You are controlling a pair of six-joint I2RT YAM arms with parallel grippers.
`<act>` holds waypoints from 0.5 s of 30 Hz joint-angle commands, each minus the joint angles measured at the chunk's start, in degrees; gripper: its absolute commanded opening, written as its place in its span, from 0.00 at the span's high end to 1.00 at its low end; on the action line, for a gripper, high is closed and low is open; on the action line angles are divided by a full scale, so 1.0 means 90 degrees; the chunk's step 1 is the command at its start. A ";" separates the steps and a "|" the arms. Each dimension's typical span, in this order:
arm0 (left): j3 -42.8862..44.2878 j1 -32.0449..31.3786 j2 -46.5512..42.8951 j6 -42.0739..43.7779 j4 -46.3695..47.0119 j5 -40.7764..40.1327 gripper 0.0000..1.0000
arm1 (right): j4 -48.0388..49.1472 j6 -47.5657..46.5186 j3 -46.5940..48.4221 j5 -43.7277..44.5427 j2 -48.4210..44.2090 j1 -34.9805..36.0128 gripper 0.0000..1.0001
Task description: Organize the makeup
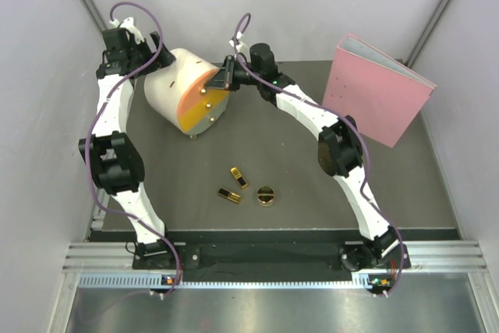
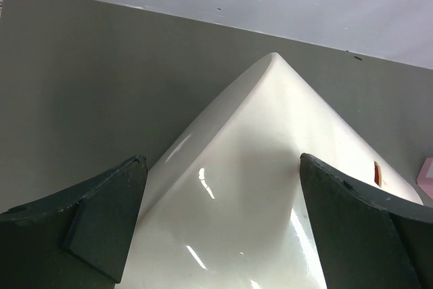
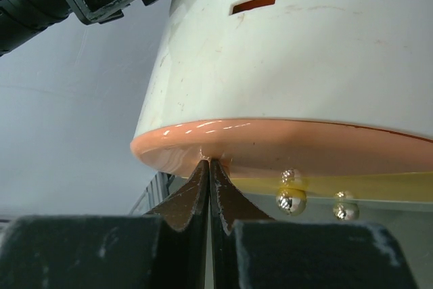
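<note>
Cream drawer box (image 1: 173, 87), standing upright at far left, is straddled by the left end effector (image 2: 222, 160), opened wide. Whether it touches cannot be told. The right end effector (image 3: 208, 162) is pinched shut on nothing, its tips set against the orange front rim (image 3: 270, 141), beside the gold knobs (image 3: 292, 201). Two lipstick cases (image 1: 234, 185) and a gold compact (image 1: 267, 195) are left on the table (image 1: 390, 193), near centre. Opening the front seems intended, so the box should be braced against shifting and the rim drawn slowly.
</note>
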 commanded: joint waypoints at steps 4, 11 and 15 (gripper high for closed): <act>-0.0184 -0.0032 -0.0029 0.0215 -0.0346 -0.0114 0.02 | 0.0256 -0.0529 -0.0766 0.0078 -0.0805 0.0181 1.00; -0.0184 -0.0032 -0.0010 0.0195 -0.0346 -0.0124 0.02 | 0.0129 -0.1068 -0.2475 0.0167 -0.2144 0.0006 0.92; -0.0184 -0.0022 0.0000 0.0205 -0.0355 -0.0114 0.02 | 0.0187 -0.0960 -0.2751 -0.0223 -0.2077 -0.0034 0.70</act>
